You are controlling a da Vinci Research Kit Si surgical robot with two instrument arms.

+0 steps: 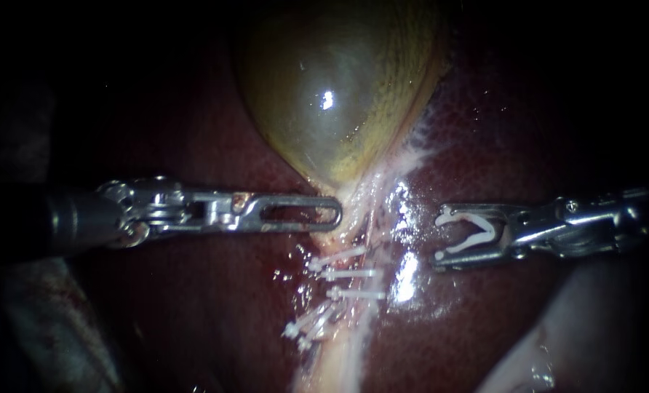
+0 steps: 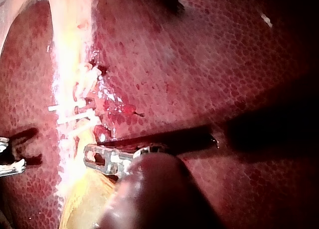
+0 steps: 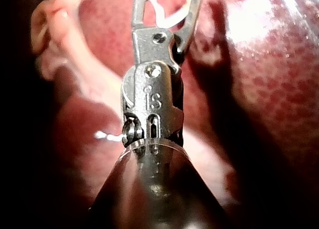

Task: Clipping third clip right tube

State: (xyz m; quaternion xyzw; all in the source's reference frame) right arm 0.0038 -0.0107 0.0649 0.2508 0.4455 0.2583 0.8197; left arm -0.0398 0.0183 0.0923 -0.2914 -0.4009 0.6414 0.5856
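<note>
- Instrument from the left, the left instrument (image 1: 330,215), lies level. Its slotted jaws seem pressed together on tissue, tip against the neck of the gallbladder (image 1: 324,94).
- The right instrument (image 1: 442,235) reaches in level from the right, jaws spread wide yet grasping a white clip (image 1: 488,229) between them.
- That clip hangs near the tube (image 1: 343,353), not touching it; several clips (image 1: 350,275) already cross the tube.
- Dark red liver (image 1: 215,306) lies beneath.
</note>
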